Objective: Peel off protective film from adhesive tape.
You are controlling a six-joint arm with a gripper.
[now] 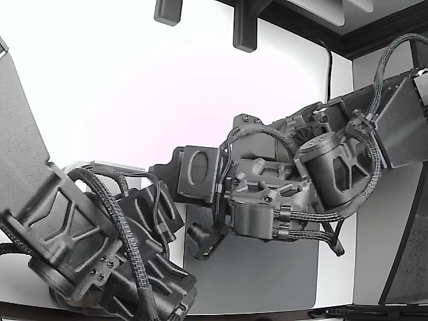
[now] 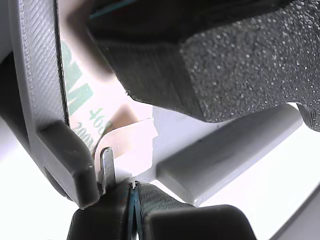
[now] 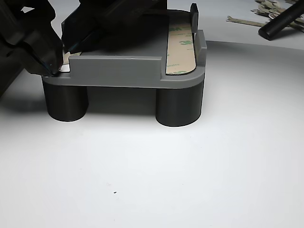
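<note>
A grey fixture (image 3: 118, 71) stands on two black round legs (image 3: 178, 107). A tan tape strip with green print (image 3: 180, 47) lies in its right slot. In the wrist view a second printed strip (image 2: 80, 100) lies against the fixture wall (image 2: 35, 75), and its pale film corner (image 2: 132, 142) is lifted. My gripper (image 2: 134, 192) is shut, its thin tips pinched on the lower edge of that film corner. In the other view the gripper (image 3: 56, 66) sits at the fixture's left corner on a white tab (image 3: 65, 68). A black foam-faced block (image 2: 240, 65) hangs over the fixture.
In the exterior view two dark arms (image 1: 301, 174) meet over a grey mat (image 1: 267, 267), and the fixture is hidden behind them. Loose peeled strips (image 3: 244, 20) and a black rod (image 3: 280, 21) lie at the far right of the white table (image 3: 166, 180).
</note>
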